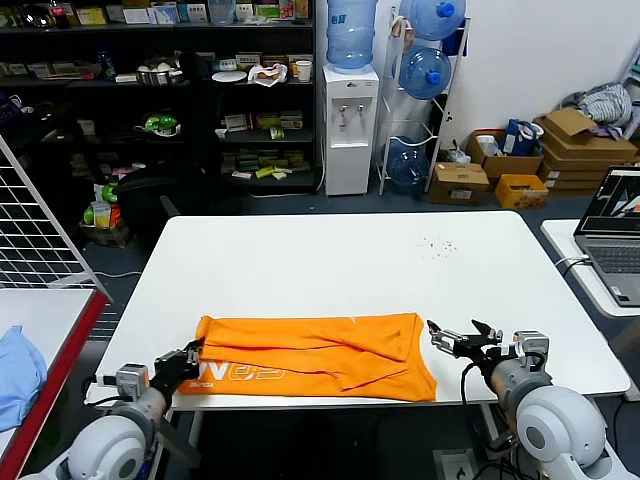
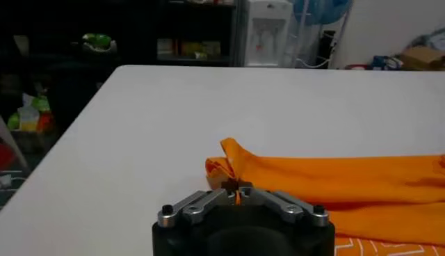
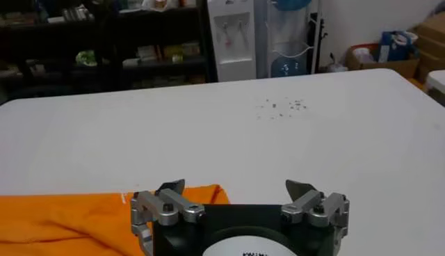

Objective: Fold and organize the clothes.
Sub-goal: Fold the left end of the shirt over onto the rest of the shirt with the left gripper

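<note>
The orange T-shirt (image 1: 310, 355) lies folded into a long band near the front edge of the white table (image 1: 350, 260), with white lettering showing along its near left part. At the shirt's left end, my left gripper (image 1: 190, 362) is shut on a bunched fold of the fabric. The left wrist view shows the orange cloth (image 2: 334, 188) pinched between that gripper's (image 2: 236, 186) closed tips. My right gripper (image 1: 463, 340) stands open just off the shirt's right end, holding nothing. In the right wrist view the shirt's corner (image 3: 69, 219) lies beside one finger of the gripper (image 3: 235, 188).
A light blue cloth (image 1: 15, 370) lies on the red-edged table at far left, behind it a wire grid (image 1: 35, 230). A laptop (image 1: 615, 235) sits on the side table at right. Small dark specks (image 1: 437, 243) dot the far right of the white table.
</note>
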